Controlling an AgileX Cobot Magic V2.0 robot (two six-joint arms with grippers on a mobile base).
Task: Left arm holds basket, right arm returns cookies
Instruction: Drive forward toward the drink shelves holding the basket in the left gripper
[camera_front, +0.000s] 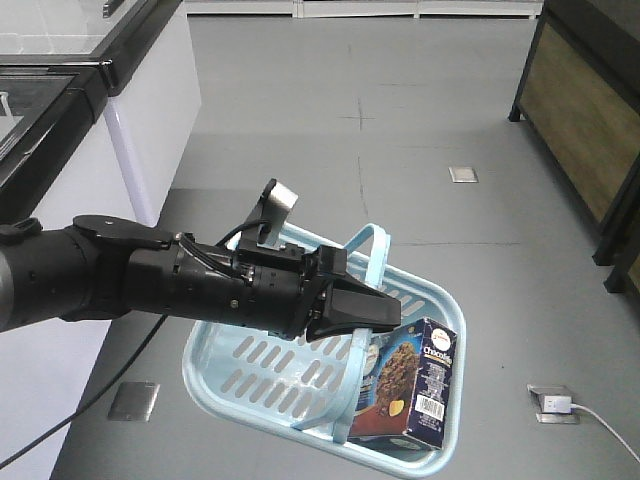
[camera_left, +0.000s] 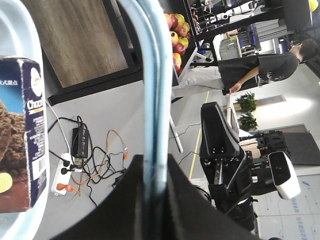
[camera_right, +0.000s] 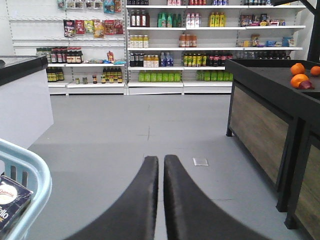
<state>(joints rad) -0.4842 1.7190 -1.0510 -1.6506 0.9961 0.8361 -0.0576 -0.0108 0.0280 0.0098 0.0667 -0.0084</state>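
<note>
Front view, far left: we log the left arm (camera_front: 150, 275) reaching rightward, the left claw (camera_front: 385, 315) clamped tight on a loop handle (camera_front: 375, 260) of the basket (camera_front: 235, 375), with grey floor (camera_front: 400, 120) all around it. The cookies (camera_front: 418, 385) stand tilted inside the basket's right end, barcode panel facing near. Right wrist view: we note the right claw (camera_right: 161, 162) to the right of the basket rim, fingers pressed almost together with only a thin slit between them, gripping nothing.
</note>
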